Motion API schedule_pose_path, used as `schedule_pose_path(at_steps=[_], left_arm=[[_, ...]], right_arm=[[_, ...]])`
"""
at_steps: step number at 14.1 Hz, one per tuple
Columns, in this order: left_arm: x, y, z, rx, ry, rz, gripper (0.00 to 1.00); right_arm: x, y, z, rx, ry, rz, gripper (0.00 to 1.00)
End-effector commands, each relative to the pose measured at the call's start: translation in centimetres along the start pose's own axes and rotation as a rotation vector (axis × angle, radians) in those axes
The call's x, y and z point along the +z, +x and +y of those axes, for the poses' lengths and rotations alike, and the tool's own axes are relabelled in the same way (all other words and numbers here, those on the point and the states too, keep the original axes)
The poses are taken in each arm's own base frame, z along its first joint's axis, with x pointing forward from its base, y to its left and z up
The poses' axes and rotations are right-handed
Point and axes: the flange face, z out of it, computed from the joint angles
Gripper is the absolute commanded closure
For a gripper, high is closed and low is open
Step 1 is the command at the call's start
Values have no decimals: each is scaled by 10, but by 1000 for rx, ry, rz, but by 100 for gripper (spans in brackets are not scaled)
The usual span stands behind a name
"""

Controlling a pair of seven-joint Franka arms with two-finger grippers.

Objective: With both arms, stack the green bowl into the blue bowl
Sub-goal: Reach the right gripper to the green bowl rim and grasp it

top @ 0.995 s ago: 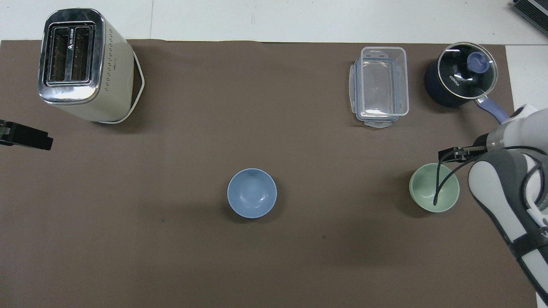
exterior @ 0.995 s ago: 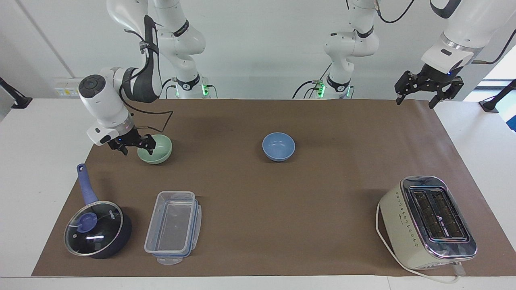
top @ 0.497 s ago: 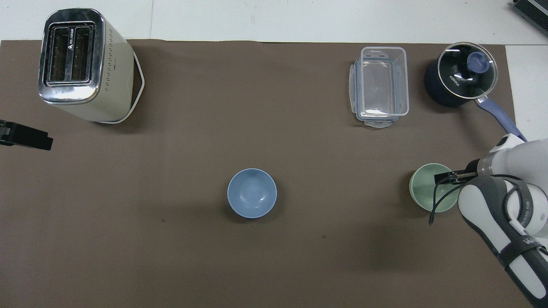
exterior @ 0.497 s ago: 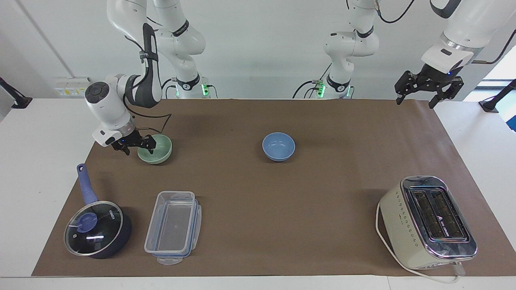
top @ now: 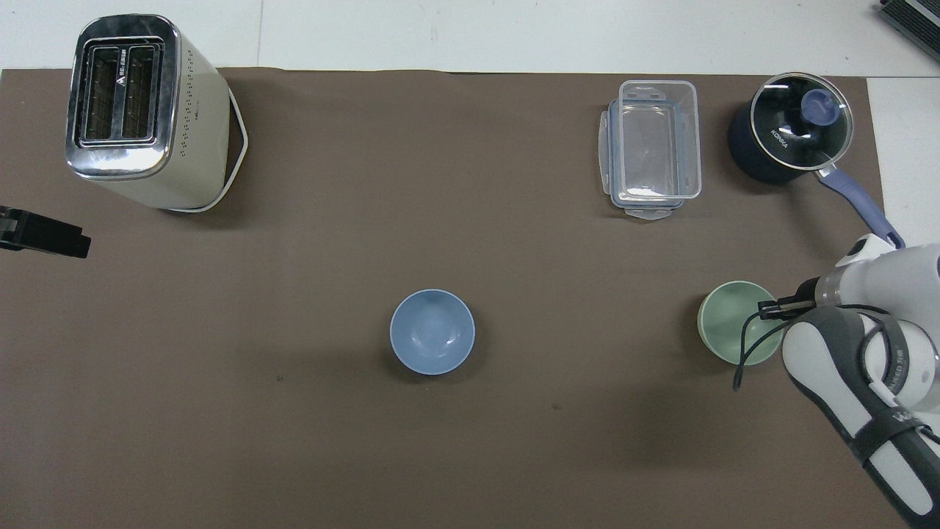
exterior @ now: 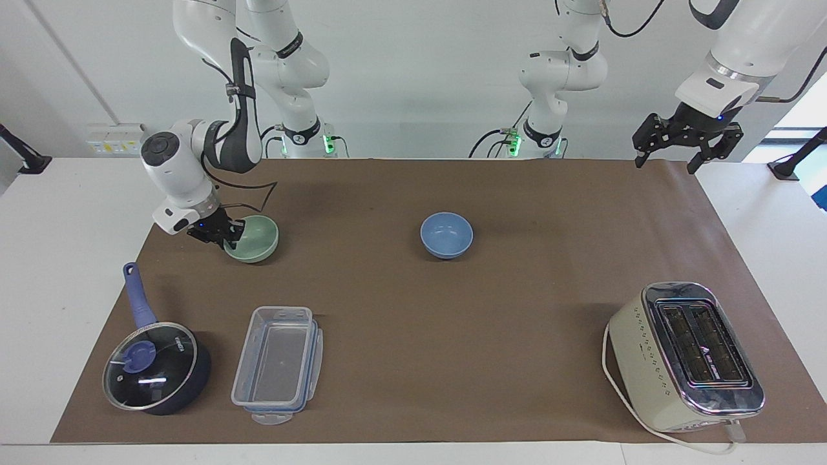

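The green bowl (exterior: 257,240) sits on the brown mat toward the right arm's end of the table, slightly tipped; it also shows in the overhead view (top: 731,323). My right gripper (exterior: 223,236) is down at the bowl, closing on its rim at the side toward the table's end, and it shows in the overhead view (top: 771,308) too. The blue bowl (exterior: 446,235) stands upright and empty at mid-table, apart from both grippers, as the overhead view (top: 432,332) confirms. My left gripper (exterior: 686,139) waits open, raised over the mat's corner at the left arm's end.
A cream toaster (exterior: 685,355) stands farther from the robots at the left arm's end. A clear plastic container (exterior: 278,365) and a dark blue lidded saucepan (exterior: 155,365) lie farther from the robots than the green bowl.
My right gripper moved onto the green bowl's rim and its fingers are closing on it. The bowl shifted a little toward the blue bowl. The left arm has not moved.
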Motion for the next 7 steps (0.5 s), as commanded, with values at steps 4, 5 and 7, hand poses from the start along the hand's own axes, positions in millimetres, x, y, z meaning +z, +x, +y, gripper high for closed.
schedule_pose_path(at_steps=[4,5,7], left_arm=[[-3,-8,-3,1,15,-8,0],[-3,-8,-3,1,15,-8,0],[-3,-8,-3,1,15,-8,0]], right_arm=[[-15,-2,1,-22,2,36,100],[-25,0,0,-28,1,40,100],[-48,3,-3,-36,5,26,100]])
